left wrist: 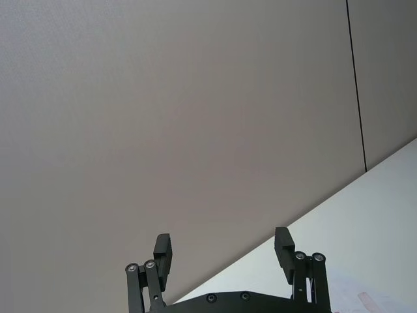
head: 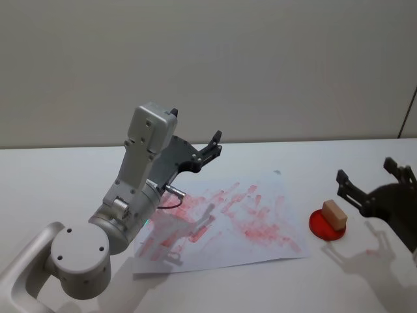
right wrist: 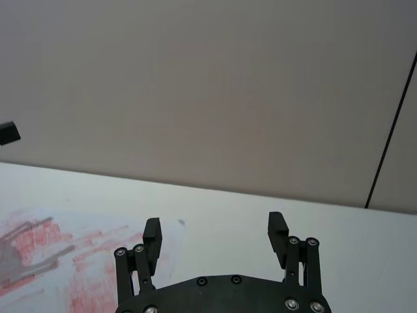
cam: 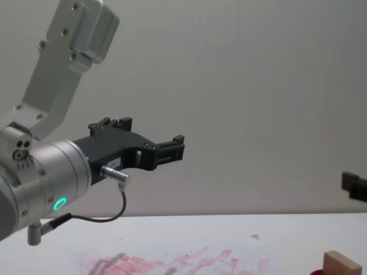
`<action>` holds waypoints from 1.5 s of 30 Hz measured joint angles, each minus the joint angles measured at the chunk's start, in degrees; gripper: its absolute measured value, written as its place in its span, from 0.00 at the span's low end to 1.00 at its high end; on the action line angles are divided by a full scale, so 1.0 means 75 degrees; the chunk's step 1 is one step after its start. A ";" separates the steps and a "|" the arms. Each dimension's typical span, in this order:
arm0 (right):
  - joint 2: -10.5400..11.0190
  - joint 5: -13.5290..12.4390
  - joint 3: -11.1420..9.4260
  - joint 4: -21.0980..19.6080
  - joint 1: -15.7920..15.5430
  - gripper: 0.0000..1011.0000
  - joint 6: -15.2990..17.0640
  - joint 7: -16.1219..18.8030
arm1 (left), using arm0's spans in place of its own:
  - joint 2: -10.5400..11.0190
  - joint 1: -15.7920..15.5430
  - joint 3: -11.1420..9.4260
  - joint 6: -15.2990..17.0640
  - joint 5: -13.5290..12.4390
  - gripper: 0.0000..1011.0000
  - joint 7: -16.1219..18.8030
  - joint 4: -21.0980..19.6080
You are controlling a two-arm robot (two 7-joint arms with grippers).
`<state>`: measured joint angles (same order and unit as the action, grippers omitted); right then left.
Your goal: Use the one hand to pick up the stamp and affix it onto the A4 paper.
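The stamp (head: 333, 214) is a small tan wooden block standing on a round red pad (head: 324, 227), right of the A4 paper (head: 260, 202). In the chest view the stamp (cam: 342, 265) peeks up at the bottom right corner. The paper is white with smeared red prints. My right gripper (head: 365, 169) hovers open just behind and right of the stamp, holding nothing. Its fingers (right wrist: 152, 233) stand wide apart over the table, with the paper's (right wrist: 39, 261) red prints off to one side. My left gripper (head: 212, 147) is raised above the paper's far left part, open and empty, aimed at the wall (left wrist: 195, 117).
The white table (head: 58, 176) runs back to a plain grey wall. My left arm's silver wrist (cam: 51, 183) with a green ring light fills the left of the chest view. A dark part of the right gripper (cam: 355, 187) shows at that view's right edge.
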<state>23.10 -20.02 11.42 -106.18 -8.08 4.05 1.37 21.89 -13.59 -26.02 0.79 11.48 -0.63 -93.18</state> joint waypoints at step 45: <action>-0.0622 0.1097 0.0289 0.1535 0.1098 0.99 0.2413 0.0642 | 0.0000 0.0000 0.0000 0.0000 0.0000 0.99 0.0000 0.0000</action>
<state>18.43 -11.80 13.59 -94.67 0.15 22.14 6.19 21.89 -13.59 -26.03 0.80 11.48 -0.63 -93.18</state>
